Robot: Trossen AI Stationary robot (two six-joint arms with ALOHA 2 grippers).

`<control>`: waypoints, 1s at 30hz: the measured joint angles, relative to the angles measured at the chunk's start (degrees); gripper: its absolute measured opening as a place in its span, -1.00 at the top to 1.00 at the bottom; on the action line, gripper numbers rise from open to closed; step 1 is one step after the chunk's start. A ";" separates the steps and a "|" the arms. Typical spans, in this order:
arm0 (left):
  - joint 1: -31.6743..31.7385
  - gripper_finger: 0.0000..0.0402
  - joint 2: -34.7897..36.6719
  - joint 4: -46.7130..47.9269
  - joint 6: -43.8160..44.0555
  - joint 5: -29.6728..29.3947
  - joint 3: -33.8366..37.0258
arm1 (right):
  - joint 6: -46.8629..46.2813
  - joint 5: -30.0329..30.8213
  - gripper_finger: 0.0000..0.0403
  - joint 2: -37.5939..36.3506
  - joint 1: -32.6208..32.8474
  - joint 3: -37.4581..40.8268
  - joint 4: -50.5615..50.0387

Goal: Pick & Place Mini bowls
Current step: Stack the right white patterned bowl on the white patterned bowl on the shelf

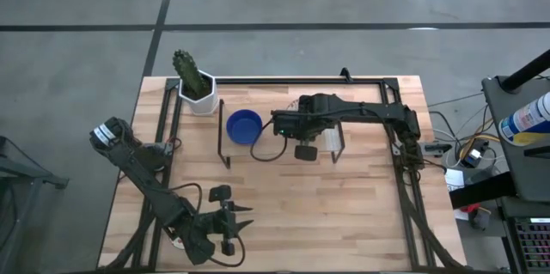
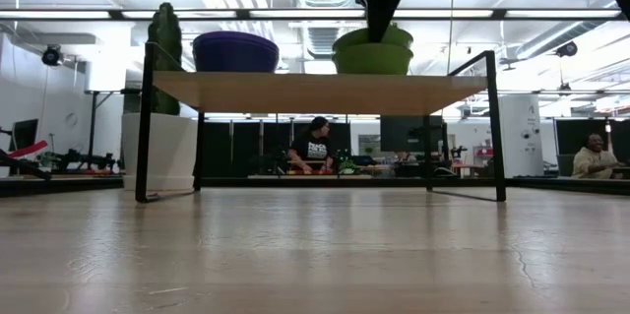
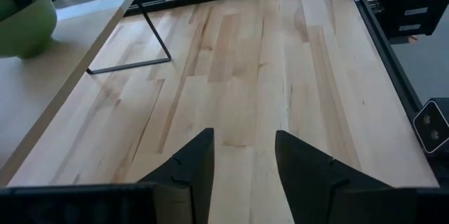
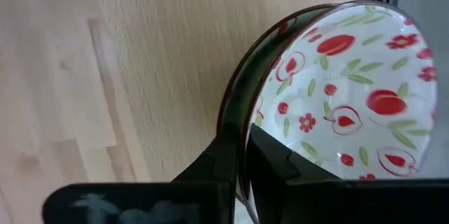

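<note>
A mini bowl, green outside and cream with red-green flowers inside [image 4: 351,90], is in a second green bowl that stands on the wooden shelf [image 2: 315,90]. My right gripper [image 4: 242,150] comes down on it from above [image 2: 379,4] and is shut on its rim; in the high view the right arm [image 1: 344,112] covers this bowl. A solid blue mini bowl [image 1: 243,126] rests on the same shelf, to the left [image 2: 234,51]. My left gripper [image 1: 245,220] waits open near the table's front left, over bare wood [image 3: 242,136]. My right gripper pinches the patterned bowl's rim [image 4: 242,122] between its two fingers, one finger on the green outer wall [image 4: 217,161] and the other inside the bowl [image 4: 280,157]. The fingers point steeply down from above. In the low view the second green bowl's base sits on the shelf top.
A white pot with a green cactus [image 1: 196,85] stands at the shelf's far left corner. The shelf's thin black legs [image 2: 145,122] reach down to the table. Open wood table [image 1: 326,214] lies in front of the shelf. People sit in the room behind.
</note>
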State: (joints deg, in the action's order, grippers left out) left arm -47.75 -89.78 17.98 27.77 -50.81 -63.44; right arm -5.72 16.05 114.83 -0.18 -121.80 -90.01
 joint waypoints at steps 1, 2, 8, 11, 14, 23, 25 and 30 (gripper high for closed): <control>0.00 0.27 0.00 0.00 0.01 0.00 -0.02 | -0.42 0.03 0.87 0.00 0.02 -0.01 0.02; 0.00 0.27 0.00 0.00 0.02 0.00 -0.02 | -0.75 0.13 0.85 0.00 0.02 -0.08 0.00; 0.00 0.27 0.00 0.00 0.11 0.00 -0.02 | -1.68 0.42 0.69 0.00 0.02 -0.53 -0.01; 0.00 0.27 0.00 0.01 0.13 0.00 -0.01 | -1.88 0.44 0.59 -0.01 0.02 -0.79 -0.01; 0.00 0.27 0.00 0.01 0.13 0.11 -0.01 | -2.48 0.42 0.51 -0.01 0.12 -1.83 0.04; -0.07 0.27 0.00 0.02 0.13 0.28 0.02 | -2.54 0.44 0.41 -2.06 0.41 -4.09 0.03; -0.07 0.27 0.00 0.02 0.13 0.28 0.04 | -3.03 0.49 0.43 -3.14 0.43 -4.11 -0.01; -0.07 0.27 0.00 0.03 0.26 0.28 0.04 | -4.03 2.17 0.49 -4.11 0.41 -4.11 0.00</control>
State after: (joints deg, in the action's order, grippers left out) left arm -47.81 -89.78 18.01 28.03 -50.52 -63.40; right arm -9.75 18.22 110.72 0.23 -125.91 -90.00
